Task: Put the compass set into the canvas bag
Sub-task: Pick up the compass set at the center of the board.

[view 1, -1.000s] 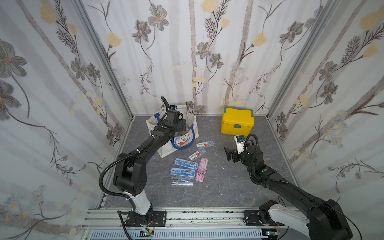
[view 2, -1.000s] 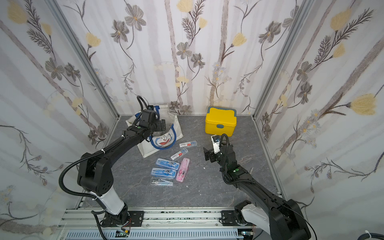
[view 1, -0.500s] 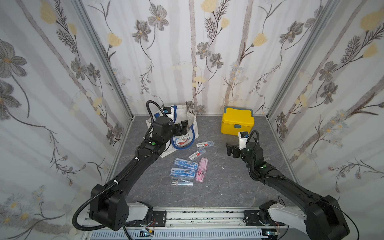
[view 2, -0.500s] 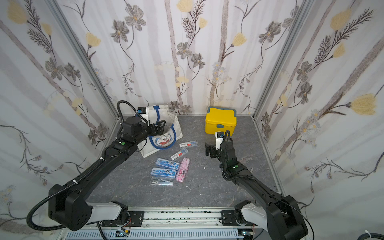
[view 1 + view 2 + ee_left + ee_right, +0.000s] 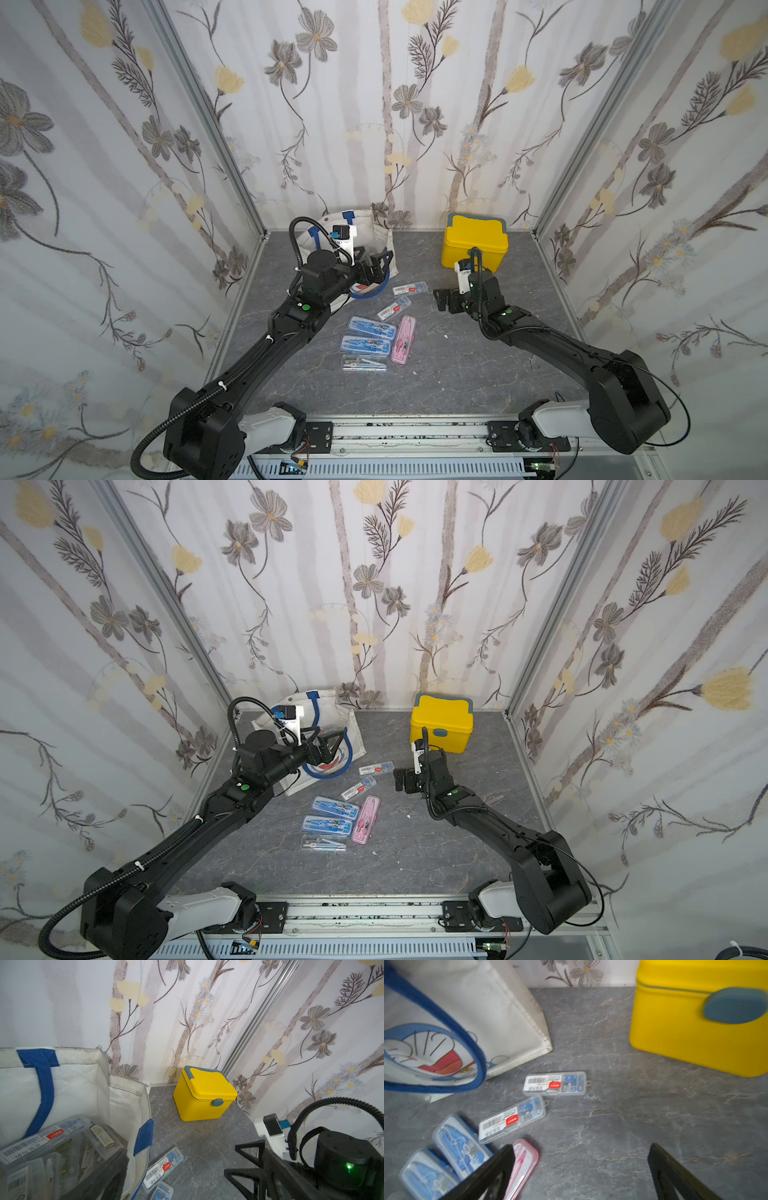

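The white canvas bag with blue handles stands at the back left; in the left wrist view its mouth shows clear compass set cases lying inside. Several more compass set cases lie on the grey table: two blue, one pink, one clear and two small labelled ones. My left gripper hangs open and empty over the bag's front. My right gripper is open and empty, low over the table right of the cases; the pink case lies beside one finger.
A yellow lidded box stands at the back right, close behind my right wrist. Flowered walls close the table on three sides. Bare grey tabletop lies in front of the cases and between the two arms.
My left arm has folded back and its open gripper has drawn out of the bag toward the right. My right gripper has shifted a little left toward the cases.
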